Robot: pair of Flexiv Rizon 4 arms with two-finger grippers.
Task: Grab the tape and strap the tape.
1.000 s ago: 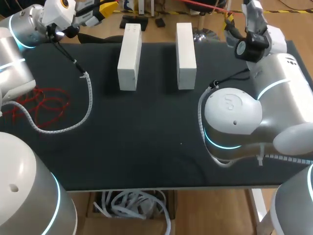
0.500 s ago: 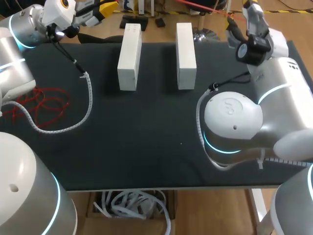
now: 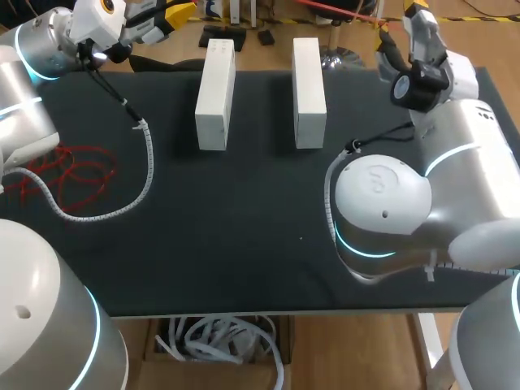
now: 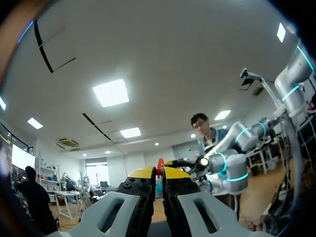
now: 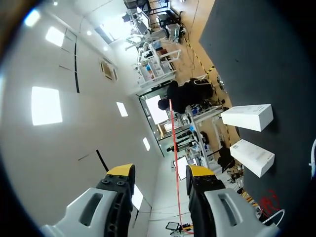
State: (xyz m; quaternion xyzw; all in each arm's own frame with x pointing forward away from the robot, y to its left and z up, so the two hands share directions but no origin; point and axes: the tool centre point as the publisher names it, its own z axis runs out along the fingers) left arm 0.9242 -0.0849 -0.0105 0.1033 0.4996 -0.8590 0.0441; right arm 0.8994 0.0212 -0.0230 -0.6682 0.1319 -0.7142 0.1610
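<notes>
Your tape [image 3: 341, 10] is a thin, bright red strand pulled taut into a straight line. From above, its long axis runs crosswise beyond the far edge of the counter [image 3: 244, 227], slanting slightly down toward your right arm [image 3: 431, 73]. In the right wrist view the tape [image 5: 174, 143] points straight ahead, out along the fingers. The right jaws stand well apart there, and the strand passes through the gap without both yellow tips [image 5: 121, 170] touching it. Your left jaws are squeezed almost together, with a red sliver of tape [image 4: 159, 165] pinched between their yellow tips [image 4: 143, 172]. A red tangle [image 3: 65, 175] of the same strand lies loose on the counter's left side beside your left arm [image 3: 41, 49]. Two white boxes [image 3: 215, 93] stand side by side near the far edge, their lengths pointing away from you.
</notes>
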